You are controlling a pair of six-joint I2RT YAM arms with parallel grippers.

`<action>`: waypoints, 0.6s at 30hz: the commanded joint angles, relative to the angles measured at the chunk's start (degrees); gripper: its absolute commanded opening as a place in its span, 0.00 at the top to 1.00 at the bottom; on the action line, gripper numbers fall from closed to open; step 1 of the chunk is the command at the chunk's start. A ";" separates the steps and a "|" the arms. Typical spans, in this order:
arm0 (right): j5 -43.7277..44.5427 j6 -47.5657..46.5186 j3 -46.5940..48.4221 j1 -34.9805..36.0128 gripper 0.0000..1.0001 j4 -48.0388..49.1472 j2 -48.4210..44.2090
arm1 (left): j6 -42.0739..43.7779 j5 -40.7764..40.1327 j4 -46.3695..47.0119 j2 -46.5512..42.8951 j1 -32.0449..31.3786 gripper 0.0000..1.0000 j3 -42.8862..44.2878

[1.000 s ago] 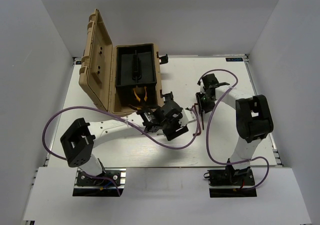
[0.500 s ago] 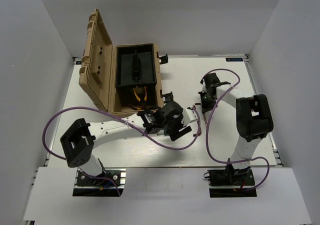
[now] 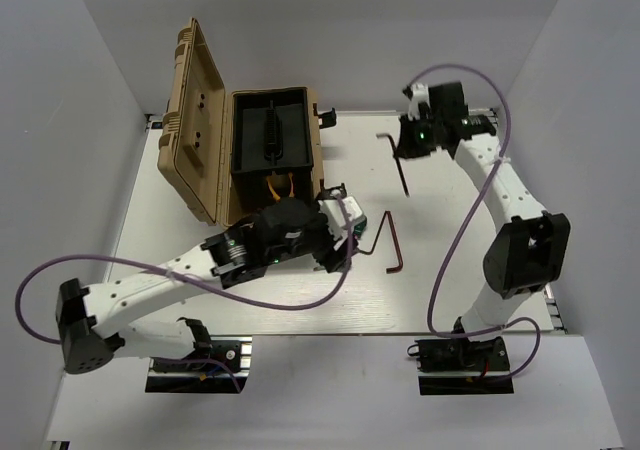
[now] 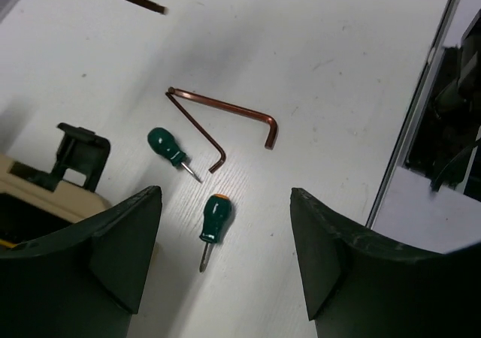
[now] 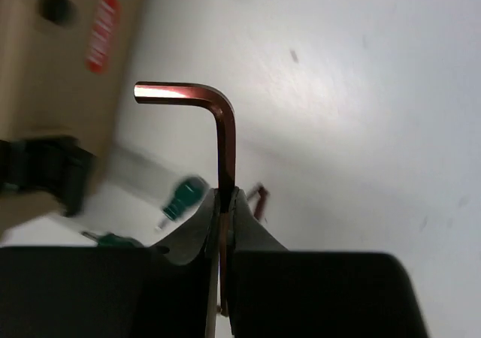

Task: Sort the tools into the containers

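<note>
right gripper (image 5: 225, 197) lifted a thin dark-red l-shaped hex key (image 5: 227, 144).

I have the left arm (image 3: 150, 288) stretched low and diagonally from its base toward the middle of the workspace. Its wrist is turned so the left gripper (image 3: 335, 242) faces mostly sideways. In its wrist view the fingers (image 4: 113, 248) stand spread wide with nothing between them. My right arm (image 3: 505, 185) is extended far forward, elbow bent near the right edge, forearm angling up and left. The right gripper (image 5: 225, 197) sits at the far side, jaws pinched tight on a hex key (image 5: 226, 139).
</note>
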 commanded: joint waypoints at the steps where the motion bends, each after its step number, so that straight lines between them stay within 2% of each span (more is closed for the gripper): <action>1: -11.57 -0.54 13.18 2.73 1.00 -1.73 3.72 | -3.09 -4.17 1.90 -5.35 -0.30 0.21 -2.40; 2: -12.54 -0.62 16.34 3.61 1.00 -2.69 9.04 | -3.71 -5.23 1.38 -7.71 -0.30 0.21 -2.41; 3: -15.69 2.77 28.99 4.41 1.00 -3.57 11.27 | -5.11 -6.98 1.37 -8.95 -0.30 0.21 -2.41; 4: -16.50 3.76 33.46 4.59 1.00 -4.01 13.47 | -5.73 -7.78 0.76 -10.27 -0.30 0.21 -2.41; 5: -17.73 6.47 40.99 5.28 1.00 0.86 18.88 | -6.35 -7.79 0.76 -12.98 -0.30 0.21 -3.02; 8: -19.84 13.77 39.40 7.22 1.00 10.02 20.07 | -8.54 -9.90 -0.38 -15.99 -0.30 0.21 -3.03; 9: -21.94 18.40 40.53 7.40 1.00 16.83 22.69 | -9.07 -10.95 -1.43 -17.21 -0.30 0.21 -3.03; 11: -23.71 25.54 44.30 7.84 1.00 22.49 24.37 | -9.87 -11.57 -1.96 -17.75 -0.30 0.21 -3.03; 12: -24.41 32.18 44.67 8.19 1.00 26.88 26.74 | -10.48 -12.96 -1.97 -18.36 -0.30 0.21 -3.03; 16: -25.99 41.09 48.53 9.68 1.00 36.20 32.46 | -11.01 -14.03 -1.97 -17.84 -0.30 0.21 -1.72; 18: -26.26 42.17 49.06 11.00 1.00 37.64 35.36 | -11.01 -14.56 -1.97 -16.53 -0.30 0.21 -1.18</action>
